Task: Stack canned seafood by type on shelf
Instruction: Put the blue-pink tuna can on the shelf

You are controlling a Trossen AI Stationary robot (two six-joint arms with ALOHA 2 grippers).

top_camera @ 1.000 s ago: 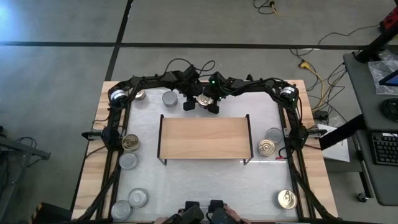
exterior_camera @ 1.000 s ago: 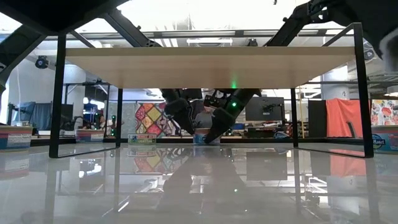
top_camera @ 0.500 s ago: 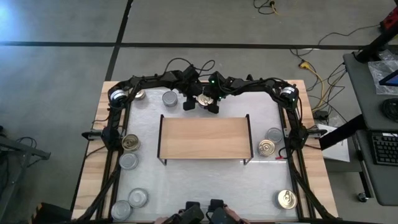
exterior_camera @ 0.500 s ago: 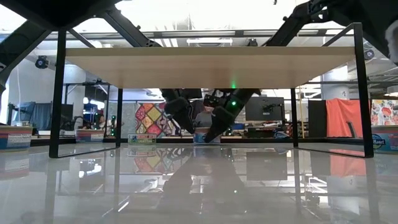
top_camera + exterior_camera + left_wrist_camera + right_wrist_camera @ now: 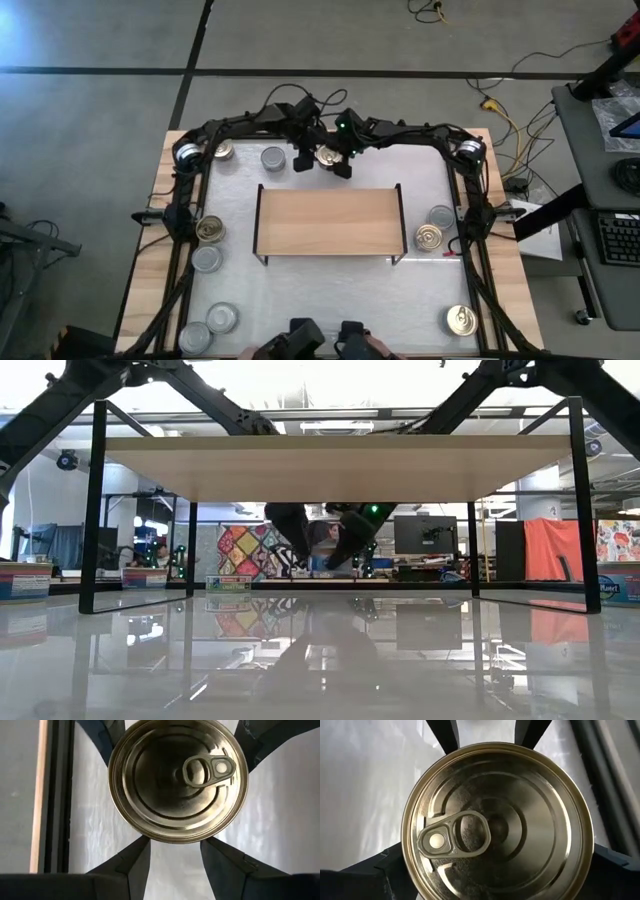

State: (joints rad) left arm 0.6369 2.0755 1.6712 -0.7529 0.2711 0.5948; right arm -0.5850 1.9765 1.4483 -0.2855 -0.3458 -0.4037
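Note:
A gold-topped can (image 5: pixel 326 156) with a pull tab sits between my two grippers beyond the far edge of the shelf (image 5: pixel 328 222), a light-wood board on thin black legs. My right gripper (image 5: pixel 343 166) is shut on the can. It fills the right wrist view (image 5: pixel 497 820), with a dark finger on either side. My left gripper (image 5: pixel 303 162) stands part open at the can's left side. In its wrist view the fingertips (image 5: pixel 135 862) end at the can's rim (image 5: pixel 150 834). The low view shows both grippers (image 5: pixel 335 545) above the tabletop behind the shelf. My right gripper pinches the gold can across its width, one finger (image 5: pixel 370 875) at the rim (image 5: pixel 409 847) and the other at the opposite side. The fingers come from above, pointing down. The can stays level, top up, and appears lifted off the table. My left gripper's fingertips reach the can's rim, but I cannot tell whether they touch it.
A silver can (image 5: pixel 272 157) and a gold one (image 5: pixel 225 152) stand near the far left corner. Gold (image 5: pixel 210 230) and silver cans (image 5: pixel 206 259) line the left side, with two silver (image 5: pixel 222 318) near the front. On the right stand a silver (image 5: pixel 440 216) and two gold cans (image 5: pixel 430 238).
Both grippers have risen a little. The gold can between them has gone up with them; in the low view it no longer rests on the tabletop.

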